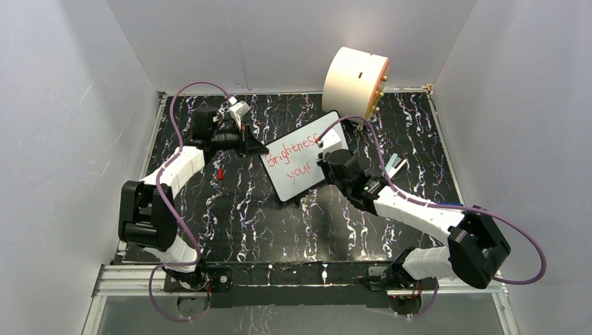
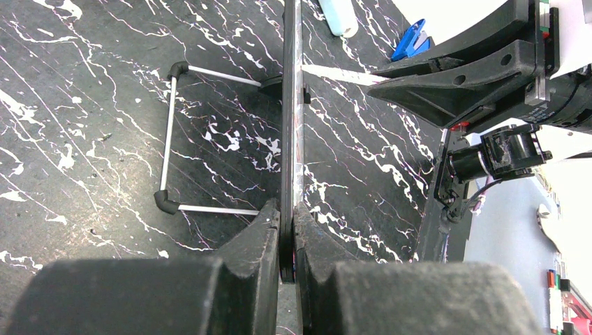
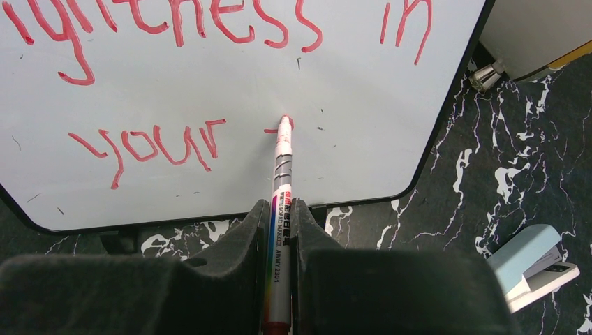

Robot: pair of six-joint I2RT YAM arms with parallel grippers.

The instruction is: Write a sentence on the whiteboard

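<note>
The left arm reaches forward with its elbow bent and its wrist turned inward; the left gripper [image 1: 246,143] [image 2: 287,234] has its two black fingers [image 2: 255,241] pinched tight on the left edge of the small flat whiteboard [image 1: 307,183] [image 2: 290,132] [image 3: 363,91] with rounded corners and a thin black rim, which runs edge-on straight away from the fingertips in the left wrist view; left of those fingers, behind the board, stands a thin silver wire stand with black rubber ends [image 2: 169,136] on the black white-veined marble table [image 1: 230,216]; the board stands tilted between the two grippers; the red handwritten sentence [image 1: 301,149] [image 3: 174,143] reads "Brightness in" on the upper line and "your" below; the right arm stretches in low from the right, elbow out; the right gripper [image 1: 328,155] [image 3: 280,213] is closed around a slim grey whiteboard marker with a red tip [image 3: 281,174], its barrel printed "WHITE BOARD MARKER", the tip touching the board just ahead of the fingers, right of "your", at a short red stroke; right of these fingers a pale blue stapler-like object [image 3: 534,264] lies on the table; beyond the board lies a big cream cylinder [image 1: 352,75].
</note>
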